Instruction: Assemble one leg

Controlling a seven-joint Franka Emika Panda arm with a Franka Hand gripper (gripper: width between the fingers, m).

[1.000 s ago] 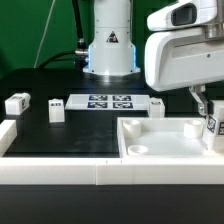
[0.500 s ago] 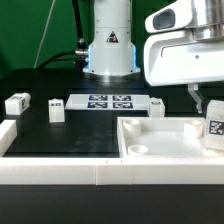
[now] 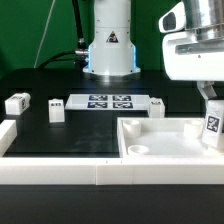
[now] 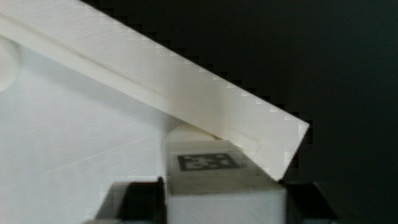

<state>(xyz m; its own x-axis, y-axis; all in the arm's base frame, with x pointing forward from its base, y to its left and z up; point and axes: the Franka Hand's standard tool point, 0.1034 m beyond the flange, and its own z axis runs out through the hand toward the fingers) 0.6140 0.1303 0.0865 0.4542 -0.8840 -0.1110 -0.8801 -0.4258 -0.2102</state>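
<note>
Leg (image 3: 213,127): held at corner of tray (image 3: 165,126) (placing step, likely).
Claw (image 4: 210,200): pinching leg, just inside tray rim.
Next: letting go of leg, then pulling back.

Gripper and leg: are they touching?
Touching. The wrist view shows the leg clamped in the gripper, with both fingers flush against its sides.

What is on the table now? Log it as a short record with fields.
end effector: shut on held leg
held leg: upright, tag showing, by the tray-like piece's rim on the exterior view's right; contact unclear
tray-like piece: on the table, rim up
loose legs: three, untouched, flanking the marker board
marker board: flat on the table
</note>
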